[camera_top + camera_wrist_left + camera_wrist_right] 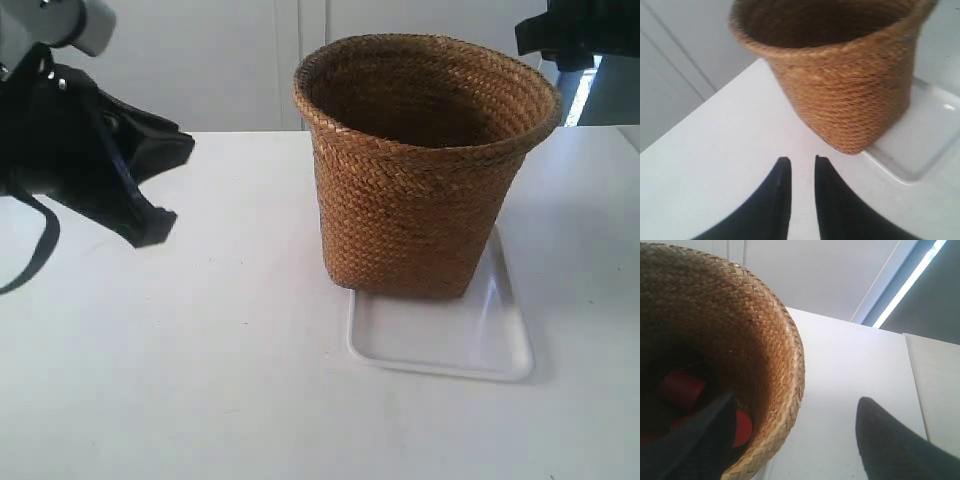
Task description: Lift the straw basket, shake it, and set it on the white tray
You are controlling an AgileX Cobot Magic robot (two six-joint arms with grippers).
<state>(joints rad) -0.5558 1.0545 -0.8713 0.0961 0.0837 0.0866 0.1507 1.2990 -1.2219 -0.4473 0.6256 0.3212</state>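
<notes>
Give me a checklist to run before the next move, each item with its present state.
1. The basket stands upright: ok.
2. It sits on the tray: it is over one end; whether the base is fully inside the rim, cannot tell.
3. The right tool is open, gripping nothing: ok.
4. The right tool is clear of the basket: ok. Both fingers are outside the rim.
5. The left tool is clear: ok, apart from the basket and empty.
6. The red pieces lie at the basket's bottom: ok.
</notes>
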